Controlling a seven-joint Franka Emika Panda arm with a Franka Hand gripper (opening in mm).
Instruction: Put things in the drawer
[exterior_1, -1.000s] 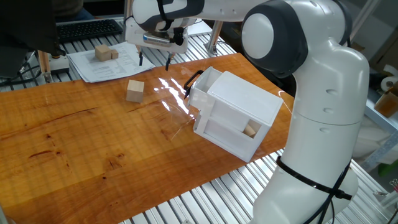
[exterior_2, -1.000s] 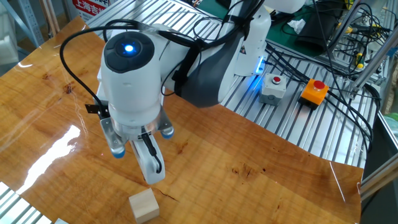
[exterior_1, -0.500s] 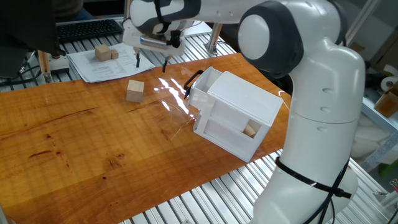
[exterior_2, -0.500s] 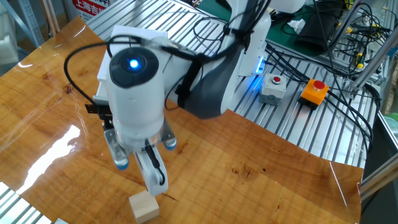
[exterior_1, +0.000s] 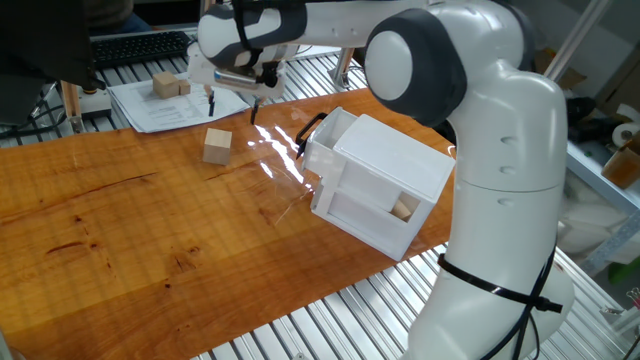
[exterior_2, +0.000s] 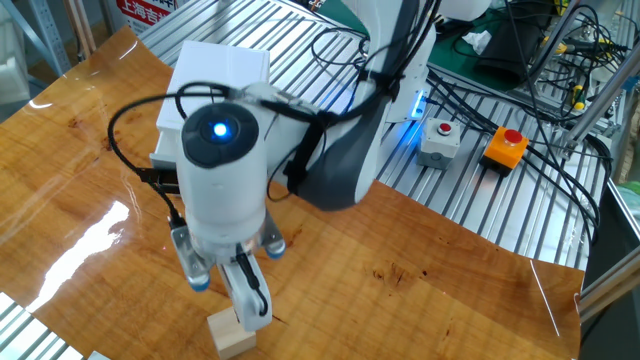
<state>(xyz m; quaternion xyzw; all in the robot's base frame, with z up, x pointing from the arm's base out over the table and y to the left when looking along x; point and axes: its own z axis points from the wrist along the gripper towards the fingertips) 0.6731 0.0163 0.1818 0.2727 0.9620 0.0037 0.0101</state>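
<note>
Cube (exterior_1: 217, 146), pale plain wood, apparently upright beneath spread tool (exterior_1: 231, 104).

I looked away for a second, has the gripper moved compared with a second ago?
Yes. The open gripper has slid left, away from the white cabinet, toward the cube on the table, which has not moved.

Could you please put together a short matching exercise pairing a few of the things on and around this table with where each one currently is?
Things:
1. loose cube
2. cube in the cabinet
3. pair of cubes
4. gripper

Places:
A. on the paper sheet
B. above the table, jaws open
C. on the bare wooden table
D. in the lower compartment of the white cabinet

Pairs: 1-C, 2-D, 3-A, 4-B
</note>
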